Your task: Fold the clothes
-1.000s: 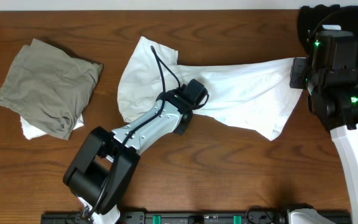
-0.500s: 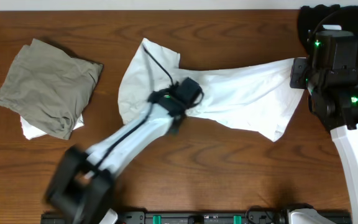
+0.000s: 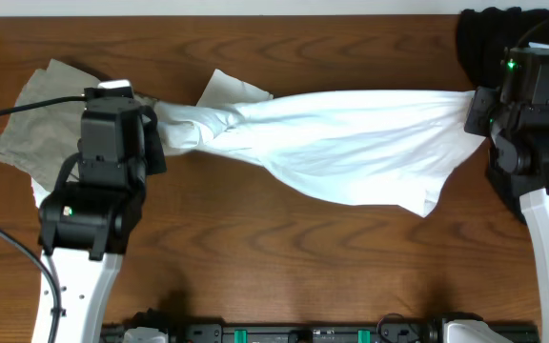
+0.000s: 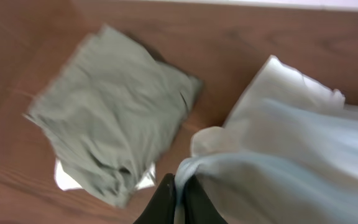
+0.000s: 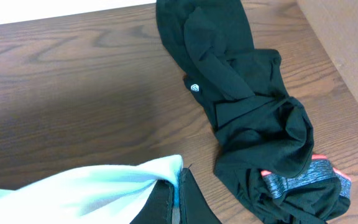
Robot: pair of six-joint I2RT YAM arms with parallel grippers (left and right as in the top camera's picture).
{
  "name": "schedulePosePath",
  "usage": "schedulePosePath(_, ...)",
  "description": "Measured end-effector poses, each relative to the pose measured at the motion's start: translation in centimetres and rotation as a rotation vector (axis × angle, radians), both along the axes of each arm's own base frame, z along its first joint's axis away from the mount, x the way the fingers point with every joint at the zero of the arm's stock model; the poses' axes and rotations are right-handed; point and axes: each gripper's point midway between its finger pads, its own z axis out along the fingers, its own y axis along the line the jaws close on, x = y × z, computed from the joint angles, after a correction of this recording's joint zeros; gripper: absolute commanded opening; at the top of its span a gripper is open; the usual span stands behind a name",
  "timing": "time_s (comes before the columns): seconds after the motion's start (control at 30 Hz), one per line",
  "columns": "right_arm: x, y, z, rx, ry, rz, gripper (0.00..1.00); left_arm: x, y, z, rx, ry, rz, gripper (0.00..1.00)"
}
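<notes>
Left pincer (image 4: pixel 178 194) was shut on one end of big white cloth T-shirt (image 3: pixel 351 133) | right pincer (image 5: pixel 178 191) was shut on other end | shirt was stretched between them over brown wooden table (image 3: pixel 284 257)

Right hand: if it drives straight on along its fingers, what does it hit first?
Probably bare table, just past the white T-shirt pinched in the right hand. The black garment lies slightly off that line. Depth is unclear from the wrist view.
</notes>
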Motion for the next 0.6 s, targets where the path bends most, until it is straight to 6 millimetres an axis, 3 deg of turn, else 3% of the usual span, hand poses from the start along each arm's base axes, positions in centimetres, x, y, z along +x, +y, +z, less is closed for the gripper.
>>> schedulePosePath(0.13,-0.4,0.0,-0.4,0.003,0.020,-0.003,0.01,-0.7,-1.0,-3.2,-0.050,0.146,-0.036,0.06)
schedulePosePath(0.27,-0.5,0.0,-0.5,0.004,0.028,-0.001,0.01,-2.9,-1.4,-6.4,-0.071,0.330,-0.046,0.06)
schedulePosePath(0.43,-0.5,0.0,-0.5,0.005,0.029,-0.001,0.01,-4.5,-1.5,-8.9,-0.089,0.479,-0.019,0.06)
schedulePosePath(0.6,-0.5,0.0,-0.5,0.005,0.030,-0.001,0.01,-4.4,-1.7,-10.1,-0.099,0.534,-0.004,0.07)
